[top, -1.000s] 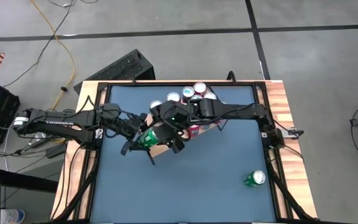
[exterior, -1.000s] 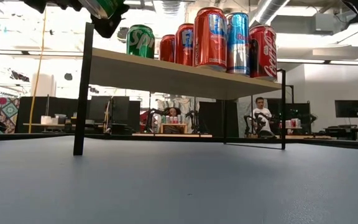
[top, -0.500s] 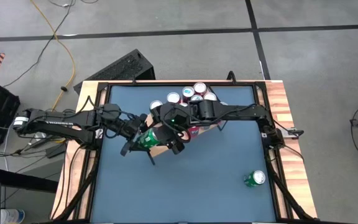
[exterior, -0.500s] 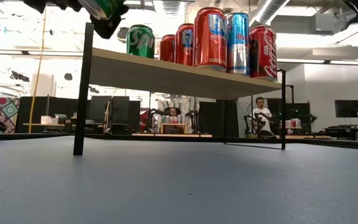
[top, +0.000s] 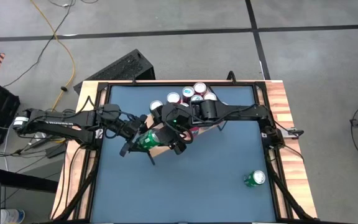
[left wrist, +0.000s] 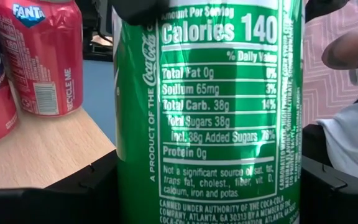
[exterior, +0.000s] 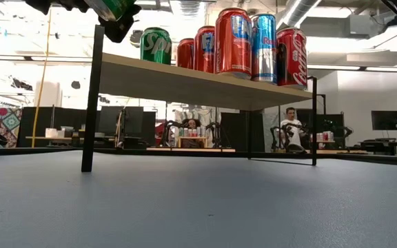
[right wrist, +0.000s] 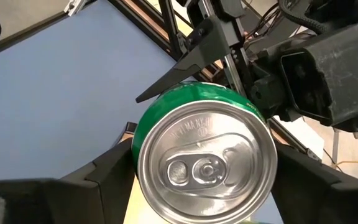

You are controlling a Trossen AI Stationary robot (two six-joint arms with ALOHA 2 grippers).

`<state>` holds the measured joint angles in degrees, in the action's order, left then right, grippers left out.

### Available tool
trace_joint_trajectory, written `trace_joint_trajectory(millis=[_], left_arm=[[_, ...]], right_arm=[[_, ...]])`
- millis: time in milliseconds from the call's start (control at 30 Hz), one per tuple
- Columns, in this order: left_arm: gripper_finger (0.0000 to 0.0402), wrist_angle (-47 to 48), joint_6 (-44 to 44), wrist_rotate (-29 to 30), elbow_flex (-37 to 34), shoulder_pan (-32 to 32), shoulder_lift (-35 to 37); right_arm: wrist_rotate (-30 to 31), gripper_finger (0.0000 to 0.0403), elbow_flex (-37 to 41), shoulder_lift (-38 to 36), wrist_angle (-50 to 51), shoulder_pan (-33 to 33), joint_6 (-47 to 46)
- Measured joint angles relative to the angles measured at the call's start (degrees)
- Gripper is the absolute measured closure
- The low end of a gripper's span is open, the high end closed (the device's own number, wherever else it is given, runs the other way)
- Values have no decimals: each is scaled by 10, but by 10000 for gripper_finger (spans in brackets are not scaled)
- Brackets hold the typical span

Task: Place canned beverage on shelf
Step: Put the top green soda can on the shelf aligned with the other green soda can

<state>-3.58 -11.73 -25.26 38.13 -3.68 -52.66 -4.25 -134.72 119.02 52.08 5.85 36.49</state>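
Note:
A green can (top: 148,139) is held tilted in the air over the near left corner of the light wood shelf (exterior: 205,83). It fills the left wrist view (left wrist: 210,112), and its silver top shows in the right wrist view (right wrist: 204,155). My left gripper (top: 137,140) comes from the table's left and is shut on the can. My right gripper (top: 171,135) comes slanting down from the right and is closing on the can's top. Several red, blue and green cans (exterior: 243,45) stand on the shelf's far part. My left gripper pinches the green can's side wall (left wrist: 126,180) low on the body, one finger (left wrist: 73,193) on each side. The fingers come level from the table's left. The can is tilted, and in the low view it looks clear of the shelf. My right gripper is closing on the green can at its upper end (right wrist: 138,162), one finger (right wrist: 104,177) on each side of the silver top. The fingers slant down from the table's right. The can is tilted between them.
Another green can (top: 254,179) lies on the blue tabletop near the right front corner. The shelf's thin black legs (exterior: 92,103) stand on the table. Fanta cans (left wrist: 39,56) stand on the board close beside the held can. People sit in the room beyond.

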Motion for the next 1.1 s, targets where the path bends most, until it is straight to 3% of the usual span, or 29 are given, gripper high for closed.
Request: trace_joint_trajectory(millis=[433, 733, 1100], left_arm=[[109, 2, -2, -2, 0, 0, -2], [67, -7, -19, -49, 0, -1, -2], [60, 0, -102, -126, 4, -1, -2]], right_arm=[[0, 130, 0, 1, 2, 1, 0], [-10, 141, 0, 1, 4, 3, -2], [-11, 141, 0, -3, 2, 3, -5]])
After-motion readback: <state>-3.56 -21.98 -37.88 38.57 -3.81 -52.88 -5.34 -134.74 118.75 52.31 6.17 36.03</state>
